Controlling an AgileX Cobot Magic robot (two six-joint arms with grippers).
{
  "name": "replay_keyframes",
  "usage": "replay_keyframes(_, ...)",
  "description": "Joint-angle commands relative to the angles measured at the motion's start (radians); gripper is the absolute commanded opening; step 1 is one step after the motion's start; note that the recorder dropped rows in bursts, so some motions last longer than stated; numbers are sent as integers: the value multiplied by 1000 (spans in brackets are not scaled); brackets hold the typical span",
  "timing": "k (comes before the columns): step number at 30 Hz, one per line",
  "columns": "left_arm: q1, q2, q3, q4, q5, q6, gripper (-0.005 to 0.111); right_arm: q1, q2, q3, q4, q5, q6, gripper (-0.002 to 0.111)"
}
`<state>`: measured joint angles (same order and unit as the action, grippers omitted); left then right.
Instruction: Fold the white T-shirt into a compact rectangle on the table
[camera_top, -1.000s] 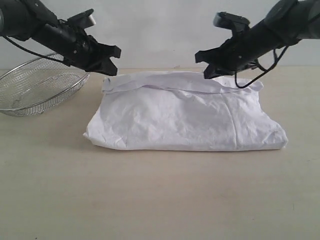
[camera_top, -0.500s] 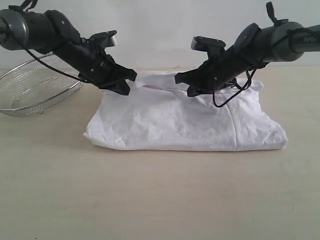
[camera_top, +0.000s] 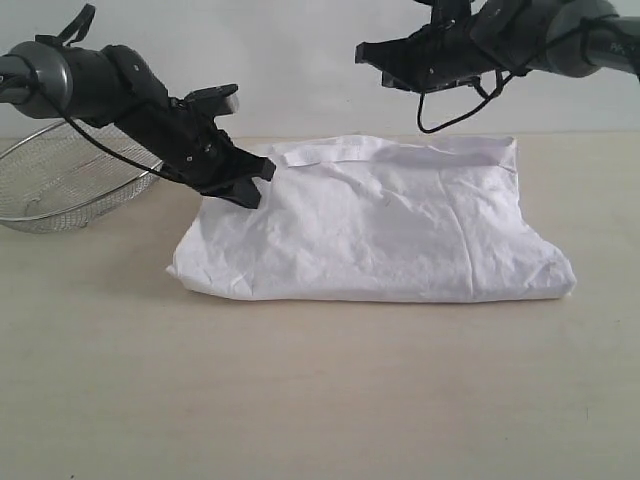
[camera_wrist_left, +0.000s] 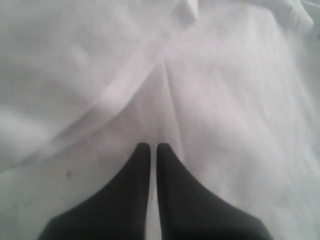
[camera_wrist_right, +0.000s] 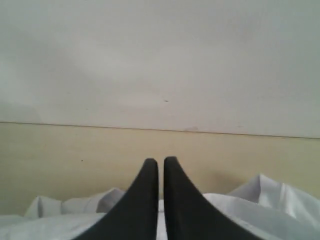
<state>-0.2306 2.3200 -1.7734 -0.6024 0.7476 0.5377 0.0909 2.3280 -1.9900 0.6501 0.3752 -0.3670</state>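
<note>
The white T-shirt (camera_top: 380, 235) lies folded in a wrinkled, roughly rectangular bundle on the table (camera_top: 300, 400); its lettering and neck tag are hidden. My left gripper (camera_top: 257, 181) is shut and rests low against the shirt's back left corner. In the left wrist view that gripper (camera_wrist_left: 150, 146) points onto white cloth (camera_wrist_left: 225, 100), with nothing between the fingers. My right gripper (camera_top: 372, 52) is shut and hangs well above the shirt's back edge, touching nothing. The right wrist view shows its tips (camera_wrist_right: 160, 160) over the shirt (camera_wrist_right: 260, 205), with the table (camera_wrist_right: 75, 150) and wall beyond.
A round wire-mesh basket (camera_top: 70, 180) sits at the back left of the table, just behind my left arm. A pale wall rises behind the table's far edge. Bare tabletop stretches in front of the shirt.
My right gripper has lifted off the shirt's back edge and risen high above it. The raised back fold now lies flatter. The left gripper stays low at the back left corner.
</note>
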Motion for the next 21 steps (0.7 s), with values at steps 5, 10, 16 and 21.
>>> replay_keyframes(5,-2,-14,0,-5,-15,-7,5,-11,-1,25,-127,185,68,0)
replay_keyframes(10,0,-34,-7,-5,-50,-7,5,-11,-1,74,-132,206,62,0)
replay_keyframes(16,0,-52,-7,-2,-76,-7,5,38,3,155,-125,121,43,0)
replay_keyframes(21,0,-52,-7,19,-83,-19,5,114,41,156,-113,4,42,0)
